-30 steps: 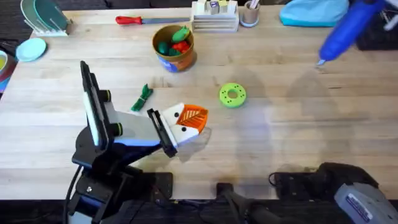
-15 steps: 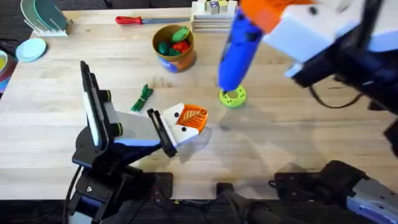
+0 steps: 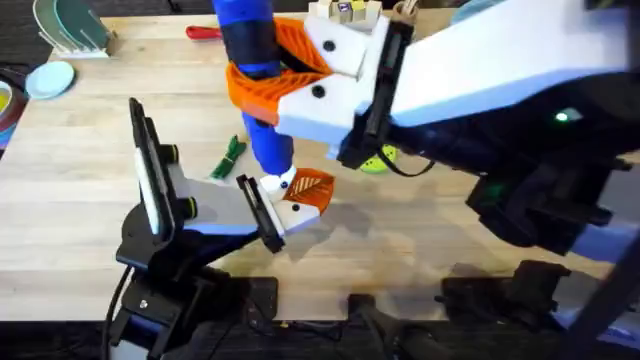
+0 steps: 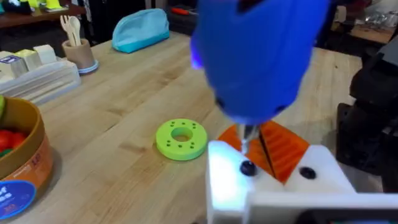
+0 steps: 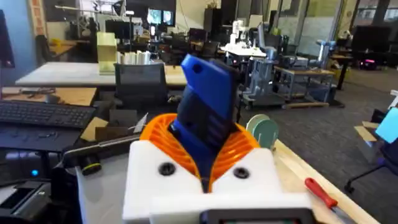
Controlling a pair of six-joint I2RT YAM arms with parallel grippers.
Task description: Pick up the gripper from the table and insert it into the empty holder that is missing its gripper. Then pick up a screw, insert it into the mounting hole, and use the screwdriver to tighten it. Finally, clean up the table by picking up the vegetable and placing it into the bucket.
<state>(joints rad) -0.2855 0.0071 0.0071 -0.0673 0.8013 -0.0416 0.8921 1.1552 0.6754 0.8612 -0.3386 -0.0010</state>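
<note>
Screwdriver (image 3: 255, 70) sits clamped in your right tool (image 3: 285, 75), upright, tip down on a screw (image 4: 247, 168) in the holder (image 3: 275, 205) at the left arm's tip. Orange gripper (image 3: 312, 188) is seated in that holder. Left tool's opening: can't tell. Vegetable (image 3: 230, 155) lies on the counter (image 3: 80, 180) just beside the holder; bucket (image 4: 15, 165) well apart.

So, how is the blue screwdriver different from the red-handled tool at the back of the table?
The screwdriver has a thick bright blue handle; the red-handled tool is slim. The screwdriver is held upright in the right gripper, tip down on the holder; the red-handled tool lies flat on the table, untouched. Both are hand tools with a coloured handle.
</note>
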